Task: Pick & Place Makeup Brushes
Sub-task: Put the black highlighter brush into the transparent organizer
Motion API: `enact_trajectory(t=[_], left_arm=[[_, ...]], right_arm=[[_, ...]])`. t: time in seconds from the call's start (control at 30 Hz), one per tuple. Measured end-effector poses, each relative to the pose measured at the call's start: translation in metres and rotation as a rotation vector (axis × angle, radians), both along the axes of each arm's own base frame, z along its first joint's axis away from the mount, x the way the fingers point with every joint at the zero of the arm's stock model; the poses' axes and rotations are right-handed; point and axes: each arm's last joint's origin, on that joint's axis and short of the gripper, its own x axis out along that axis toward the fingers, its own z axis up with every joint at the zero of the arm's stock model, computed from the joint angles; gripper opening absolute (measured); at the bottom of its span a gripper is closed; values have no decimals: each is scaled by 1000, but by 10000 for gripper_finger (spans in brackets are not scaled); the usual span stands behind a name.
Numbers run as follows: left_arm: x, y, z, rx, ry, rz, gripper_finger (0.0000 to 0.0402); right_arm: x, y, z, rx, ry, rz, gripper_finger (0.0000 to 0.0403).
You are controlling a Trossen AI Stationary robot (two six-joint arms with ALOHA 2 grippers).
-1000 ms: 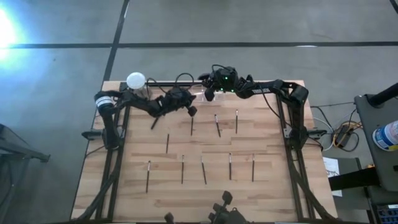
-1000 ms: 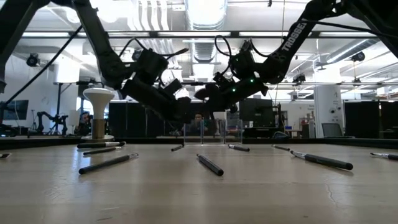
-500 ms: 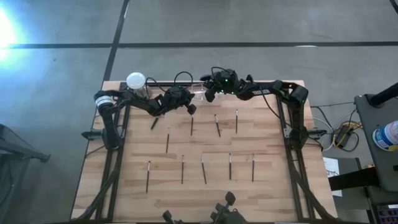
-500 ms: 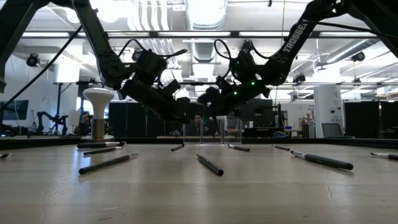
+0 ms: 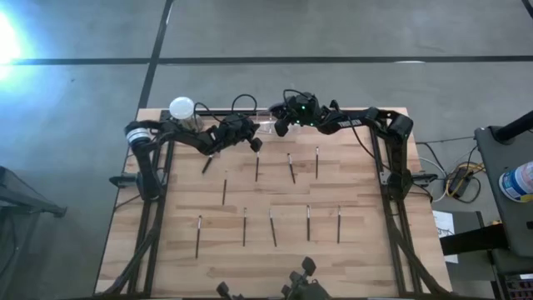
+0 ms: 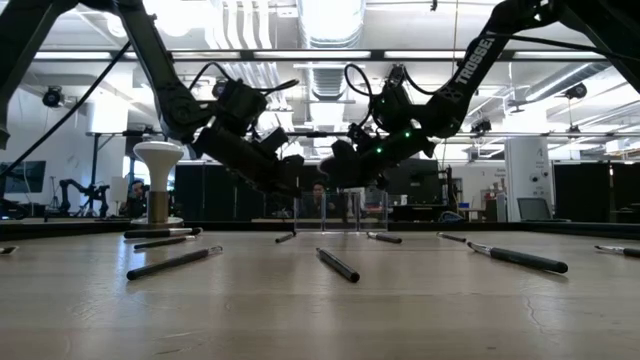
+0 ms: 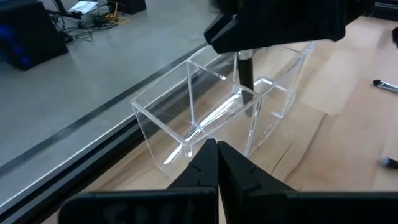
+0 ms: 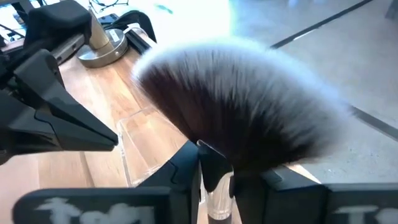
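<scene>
The wooden table (image 5: 358, 250) is the biggest thing here, and ten thin makeup brushes (image 5: 272, 227) lie on it in loose rows. Both dark arms reach to the far edge, where a clear plastic box (image 7: 211, 112) with small open parts sits near a white ball-topped stand (image 5: 182, 108). The right gripper (image 5: 280, 125) hangs right over the box, and its fingers are pinching a fan brush (image 8: 242, 112) with a wide fluffy head (the handle points down into the box). The left gripper (image 7: 216, 163) waits just beside the box with its fingers pressed together, holding nothing.
</scene>
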Motion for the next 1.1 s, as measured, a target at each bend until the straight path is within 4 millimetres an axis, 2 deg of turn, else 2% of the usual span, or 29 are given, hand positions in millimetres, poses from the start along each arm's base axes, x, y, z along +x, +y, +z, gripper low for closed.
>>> enact_trajectory(t=[0.17, 0.43, 0.6, 0.93, 1.1], left_arm=[[-10, -6, 8, -6, -9, 3, 0], [-37, -24, 26, -16, -81, 1, 0], [-54, -38, 32, -25, -118, -8, 0], [-81, -58, 33, -47, -214, -27, 0], [-90, -64, 32, -32, -243, -42, 0]], right_arm=[[0, 0, 0, 5, 4, 0, 39], [6, -4, 8, 69, 58, -7, 36], [7, -6, 11, 94, 105, -5, 37], [11, -9, 19, 128, 133, -15, 134], [13, -8, 31, 129, 141, -9, 138]])
